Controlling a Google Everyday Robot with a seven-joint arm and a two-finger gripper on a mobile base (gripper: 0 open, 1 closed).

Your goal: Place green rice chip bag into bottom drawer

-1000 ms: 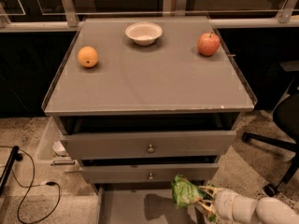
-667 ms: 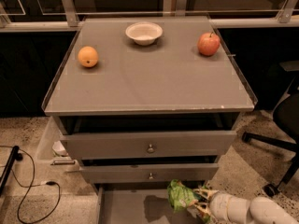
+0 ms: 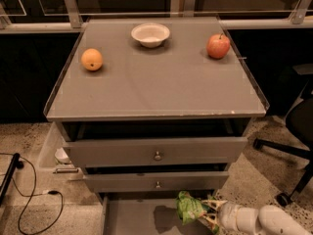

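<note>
The green rice chip bag [image 3: 190, 207] is a crumpled bright green foil bag at the bottom of the camera view. My gripper [image 3: 211, 214] is shut on its right side, and my white arm [image 3: 264, 220] comes in from the lower right. The bag hangs over the right part of the bottom drawer [image 3: 137, 217], a pulled-out flat grey tray at the foot of the grey cabinet. A dark shadow of the bag lies on the drawer floor. The drawer's front is cut off by the picture edge.
Two grey drawers with round knobs [image 3: 157, 155] stand slightly open above. On the cabinet top [image 3: 156, 82] are an orange [image 3: 91, 59], a white bowl [image 3: 150, 34] and a red apple [image 3: 218, 46]. A black office chair [image 3: 293, 141] stands right; cables [image 3: 29, 199] lie left.
My gripper has carried the bag a little to the left and lower over the bottom drawer. Nothing else has moved.
</note>
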